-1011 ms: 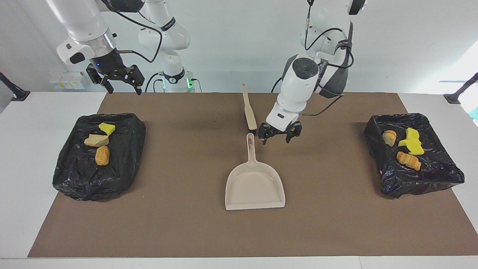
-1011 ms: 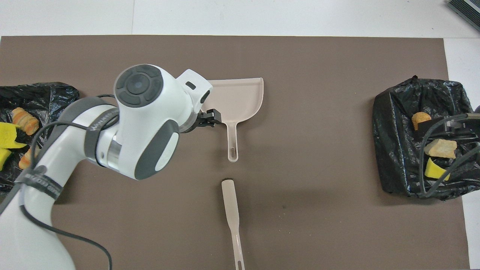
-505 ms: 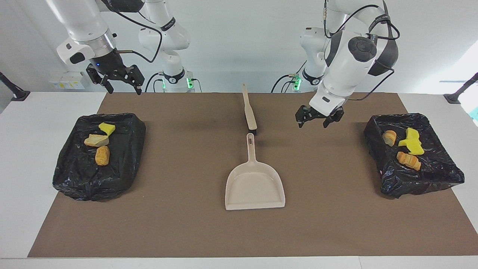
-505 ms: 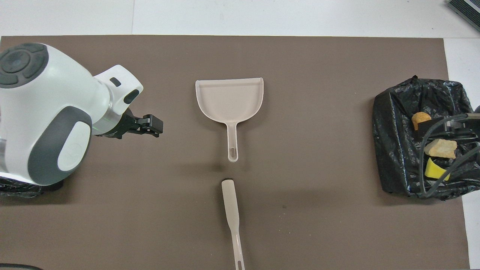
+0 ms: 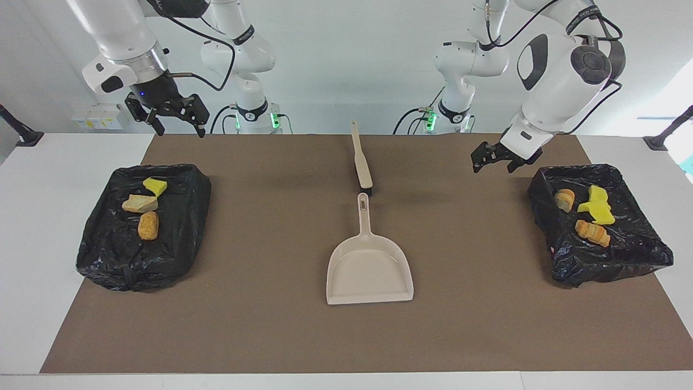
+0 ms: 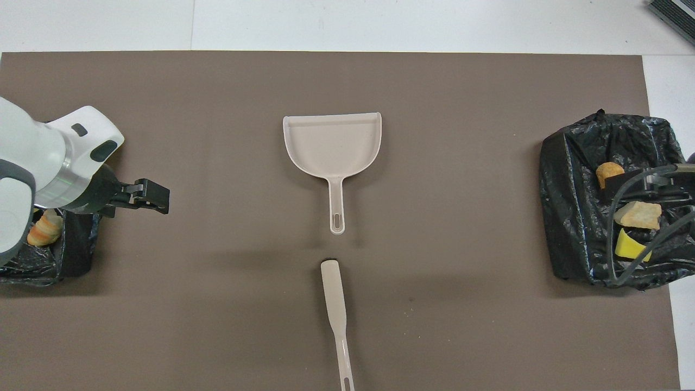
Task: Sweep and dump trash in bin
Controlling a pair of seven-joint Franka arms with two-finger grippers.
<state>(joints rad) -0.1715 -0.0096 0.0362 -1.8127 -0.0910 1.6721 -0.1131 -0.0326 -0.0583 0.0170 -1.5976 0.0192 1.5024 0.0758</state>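
Over the mat beside a bin (image 5: 639,254), the left gripper (image 5: 491,161) hangs tilted, fingers wide, holding nothing.

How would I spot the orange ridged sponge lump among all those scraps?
Start at the black bag-lined bin at the left arm's end of the brown mat. Four foam scraps lie in it; the orange ridged sponge lump lies farthest from the robots, ribbed like a croissant, beside a flat bright-yellow piece.

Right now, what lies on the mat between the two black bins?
In the facing view, the dustpan and the brush lie between the two bins; otherwise only bare mat.
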